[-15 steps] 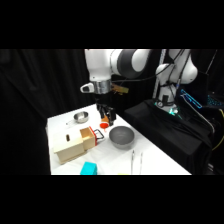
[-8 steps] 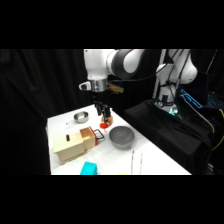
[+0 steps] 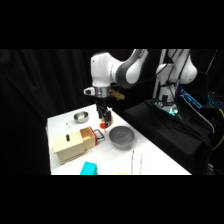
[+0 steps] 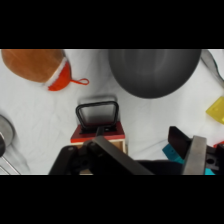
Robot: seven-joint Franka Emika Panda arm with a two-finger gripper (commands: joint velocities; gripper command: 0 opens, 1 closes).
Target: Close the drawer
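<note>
The pale tan wooden box (image 3: pixel 67 146) sits near the table's left front. Its orange-brown drawer (image 3: pixel 89 137) is pulled out to the right, the dark loop handle (image 3: pixel 99 135) facing the grey bowl. My gripper (image 3: pixel 103 118) hangs just above and behind the handle, apart from it. In the wrist view the drawer front (image 4: pixel 98 133) and handle (image 4: pixel 97 113) lie directly below, just ahead of my gripper (image 4: pixel 155 159). The fingers (image 4: pixel 195 155) stand apart with nothing between them.
A grey bowl (image 3: pixel 121 136) (image 4: pixel 152 70) stands right of the drawer. An orange-brown cloth (image 4: pixel 37 64) lies beyond it, and a small metal bowl (image 3: pixel 80 117) at the back. A teal block (image 3: pixel 89 169) and metal tongs (image 3: pixel 136 160) lie near the front edge.
The gripper has come down a little toward the drawer's handle. The drawer and the other things have not moved.
</note>
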